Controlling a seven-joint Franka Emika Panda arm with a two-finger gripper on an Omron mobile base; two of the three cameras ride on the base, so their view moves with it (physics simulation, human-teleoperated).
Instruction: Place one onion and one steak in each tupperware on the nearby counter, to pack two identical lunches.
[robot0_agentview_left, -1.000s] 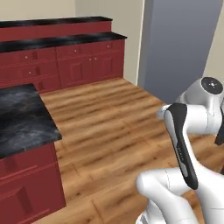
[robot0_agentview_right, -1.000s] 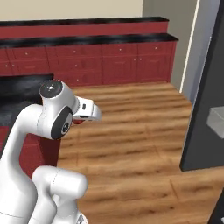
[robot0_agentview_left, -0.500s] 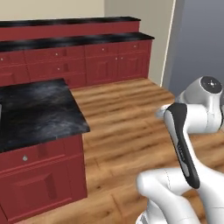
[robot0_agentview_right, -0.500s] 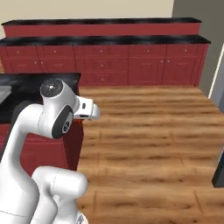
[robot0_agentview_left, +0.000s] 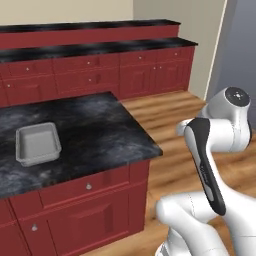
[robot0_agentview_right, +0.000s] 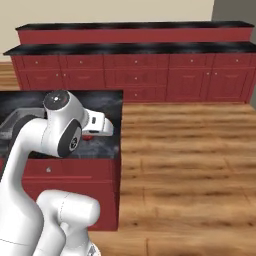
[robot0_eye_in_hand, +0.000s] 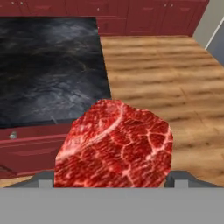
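The fingers (robot0_eye_in_hand: 112, 175) are holding a big bright red steak (robot0_eye_in_hand: 114, 144), one on each side of it. In the hand view the steak is sitting right up close, with white lines running through the red meat. It is hanging in the air, over the near edge of the table (robot0_eye_in_hand: 48, 70) and the wooden floor (robot0_eye_in_hand: 166, 74). A tiny bit of red is peeking out under the white arm (robot0_agentview_right: 55, 135) in the right base view.

The table has a black stone top and dark red doors with little silver knobs (robot0_agentview_left: 88, 186). A light grey tupperware (robot0_agentview_left: 37, 144) is sitting on the table top, at the left of the left base view. The tupperware is looking empty. A long red counter run (robot0_agentview_left: 100, 65) is standing along the far wall.
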